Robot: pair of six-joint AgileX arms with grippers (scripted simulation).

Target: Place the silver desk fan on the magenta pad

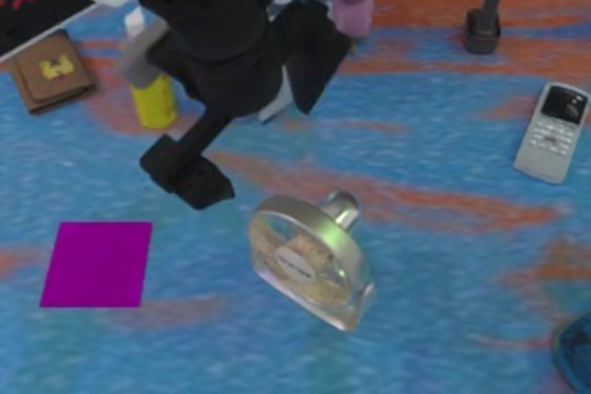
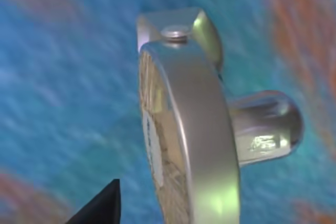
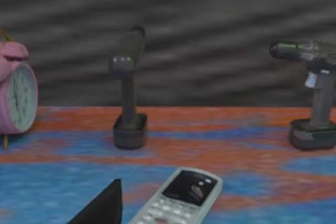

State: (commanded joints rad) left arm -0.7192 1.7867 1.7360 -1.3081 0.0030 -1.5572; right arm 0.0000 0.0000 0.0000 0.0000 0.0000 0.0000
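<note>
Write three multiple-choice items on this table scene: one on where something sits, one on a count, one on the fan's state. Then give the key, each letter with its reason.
1. Where does the magenta pad lie relative to the silver desk fan in the top view?
A. to its left
B. to its right
C. under it

2. How many cordless drills show in the right wrist view?
A. one
B. two
C. three

3. What is the fan's state?
A. held in the left gripper
B. resting on the pad
C. resting on the table, ungripped

Key: A, the pad lies near the table's left edge; B, one drill stands mid-picture and another farther off; C, the left gripper is beside the fan, apart from it.
</note>
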